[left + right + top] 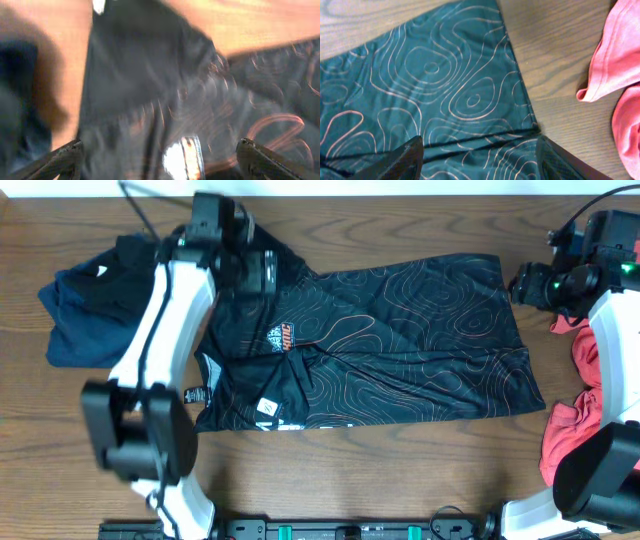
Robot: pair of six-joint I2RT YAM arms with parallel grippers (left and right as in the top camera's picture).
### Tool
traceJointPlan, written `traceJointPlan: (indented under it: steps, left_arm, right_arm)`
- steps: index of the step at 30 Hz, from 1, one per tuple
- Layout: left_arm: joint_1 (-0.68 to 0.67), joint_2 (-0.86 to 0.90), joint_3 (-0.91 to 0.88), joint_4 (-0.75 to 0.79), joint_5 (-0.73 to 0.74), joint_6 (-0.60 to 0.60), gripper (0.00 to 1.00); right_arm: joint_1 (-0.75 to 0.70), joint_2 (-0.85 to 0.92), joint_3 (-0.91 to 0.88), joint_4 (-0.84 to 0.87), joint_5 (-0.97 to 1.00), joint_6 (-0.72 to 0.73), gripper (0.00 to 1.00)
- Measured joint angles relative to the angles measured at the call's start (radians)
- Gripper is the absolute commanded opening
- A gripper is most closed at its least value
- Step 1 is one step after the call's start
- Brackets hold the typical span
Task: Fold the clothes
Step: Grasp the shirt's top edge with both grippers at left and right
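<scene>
Jersey (400,340) lies lengthwise between our arms: left gripper (255,272) over its logo end, right gripper (527,283) at its right edge, left spread wide, right partly open, both empty.

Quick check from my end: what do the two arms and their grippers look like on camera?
Both arms have white links with bulky black joints. The left arm has a black cable; the right arm shows green lights and a black cable. The left gripper and right gripper have dark, tapered fingers.
</scene>
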Motion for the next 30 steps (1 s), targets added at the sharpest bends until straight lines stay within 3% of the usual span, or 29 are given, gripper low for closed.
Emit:
traceJointPlan:
  steps: [8, 18, 30]
  left_arm:
    - [0.066, 0.249, 0.175, 0.181, -0.002, 0.069, 0.98]
    - [0.104, 0.424, 0.179, 0.406, -0.007, 0.094, 0.98]
    - [0.101, 0.508, 0.179, 0.571, 0.008, 0.102, 1.0]
  right_arm:
    - [0.011, 0.0, 0.0, -0.051, 0.007, -0.008, 0.68]
    - [0.013, 0.0, 0.0, -0.068, 0.011, -0.008, 0.66]
    - [0.013, 0.0, 0.0, -0.095, 0.013, -0.007, 0.61]
